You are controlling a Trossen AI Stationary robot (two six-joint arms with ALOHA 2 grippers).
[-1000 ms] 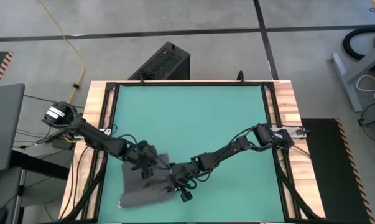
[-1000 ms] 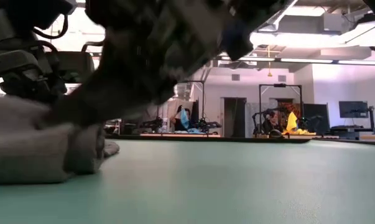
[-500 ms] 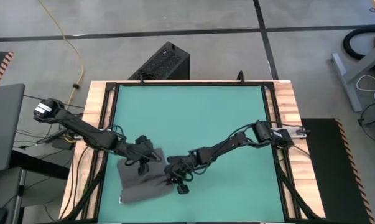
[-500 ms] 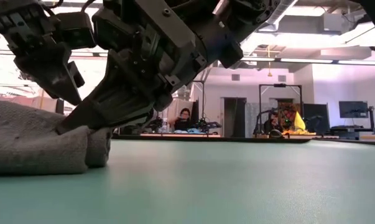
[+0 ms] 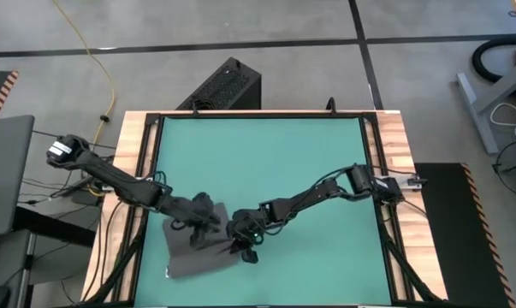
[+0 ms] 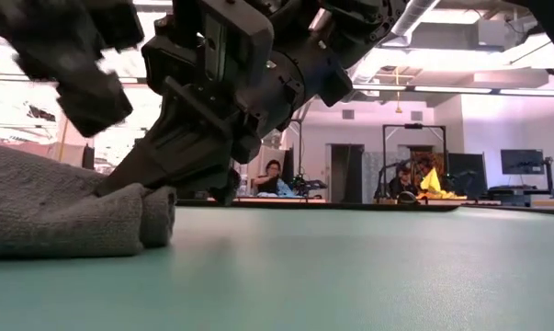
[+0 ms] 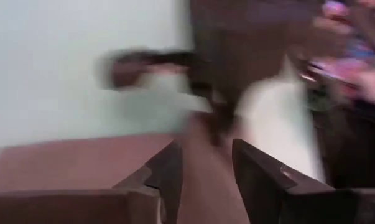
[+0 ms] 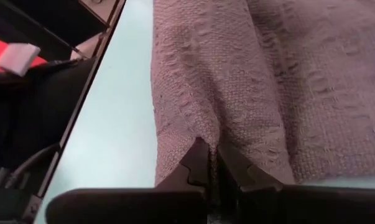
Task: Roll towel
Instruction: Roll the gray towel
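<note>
While both arms meet over the cloth: the scene sits at the near-left part of the green table (image 5: 266, 154)
Towel place: the dark grey towel (image 5: 193, 252) lies near the front edge, left of centre, with a rolled fold along its front side, seen as a thick lip in the low view
Right gripper: the right gripper (image 8: 213, 163) has its fingers pressed together on the folded edge of the towel, pinching a ridge of cloth
Left gripper: the left gripper (image 7: 206, 168) is above the towel with its fingers parted, and nothing is visible between them
How it handles: I judge it light, soft and floppy, not fragile; it will sag and unroll if released
Where to hold: best at the rolled edge, near both ends, so the roll stays even
Risk: a one-sided pull may skew the roll
</note>
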